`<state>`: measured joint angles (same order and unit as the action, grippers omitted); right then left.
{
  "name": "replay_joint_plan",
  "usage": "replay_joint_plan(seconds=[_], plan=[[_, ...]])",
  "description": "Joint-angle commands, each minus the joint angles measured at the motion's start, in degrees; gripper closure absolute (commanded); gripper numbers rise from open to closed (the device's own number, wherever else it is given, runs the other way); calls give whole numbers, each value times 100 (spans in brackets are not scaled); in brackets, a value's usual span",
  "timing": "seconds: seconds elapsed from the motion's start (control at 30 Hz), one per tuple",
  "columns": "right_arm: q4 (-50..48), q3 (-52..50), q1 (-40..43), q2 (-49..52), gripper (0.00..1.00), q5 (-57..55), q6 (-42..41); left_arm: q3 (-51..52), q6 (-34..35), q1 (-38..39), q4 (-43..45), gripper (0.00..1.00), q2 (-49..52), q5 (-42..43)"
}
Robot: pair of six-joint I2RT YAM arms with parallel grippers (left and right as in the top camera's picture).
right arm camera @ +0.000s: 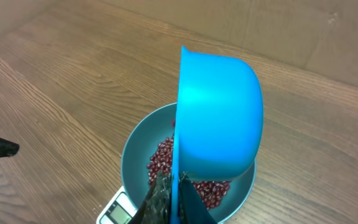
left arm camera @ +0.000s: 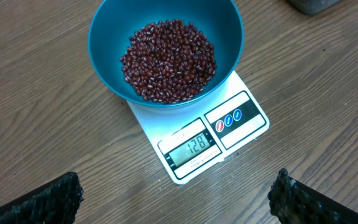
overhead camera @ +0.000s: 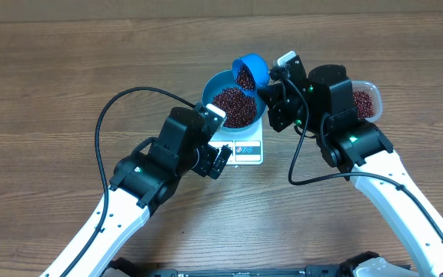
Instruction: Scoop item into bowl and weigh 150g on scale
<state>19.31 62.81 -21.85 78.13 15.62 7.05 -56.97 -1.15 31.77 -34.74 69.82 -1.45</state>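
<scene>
The bright blue bowl (overhead camera: 213, 84) stands on the white scale (overhead camera: 246, 151), holding a heap of dark red beans (overhead camera: 235, 106). In the left wrist view the bowl (left arm camera: 104, 37) and its beans (left arm camera: 168, 60) are at the top, and the scale (left arm camera: 244, 127) shows 128 on its display. My right gripper (right arm camera: 178, 200) is shut on the handle of a small blue scoop (right arm camera: 219, 118). The scoop (overhead camera: 250, 71) is tipped on its side over the bowl's far rim, with beans inside it. My left gripper (left arm camera: 179, 193) hangs open over bare table just in front of the scale.
A clear plastic tub (overhead camera: 365, 98) of beans sits behind my right arm, at the right. Black cables loop over the wooden table beside each arm. A brown cardboard wall runs along the back.
</scene>
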Motion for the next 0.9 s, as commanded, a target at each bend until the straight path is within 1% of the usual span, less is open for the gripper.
replay_joint_plan(seconds=[0.0, 0.23, 0.87], plan=[[-94, 197, -33, 98, 96, -59, 254, 13, 72, -28, 4, 0, 20, 90], [-129, 197, -33, 297, 96, -59, 271, 13, 72, -28, 4, 1, 20, 90], [-258, 197, -33, 302, 96, -61, 319, 13, 72, -28, 4, 0, 20, 90]])
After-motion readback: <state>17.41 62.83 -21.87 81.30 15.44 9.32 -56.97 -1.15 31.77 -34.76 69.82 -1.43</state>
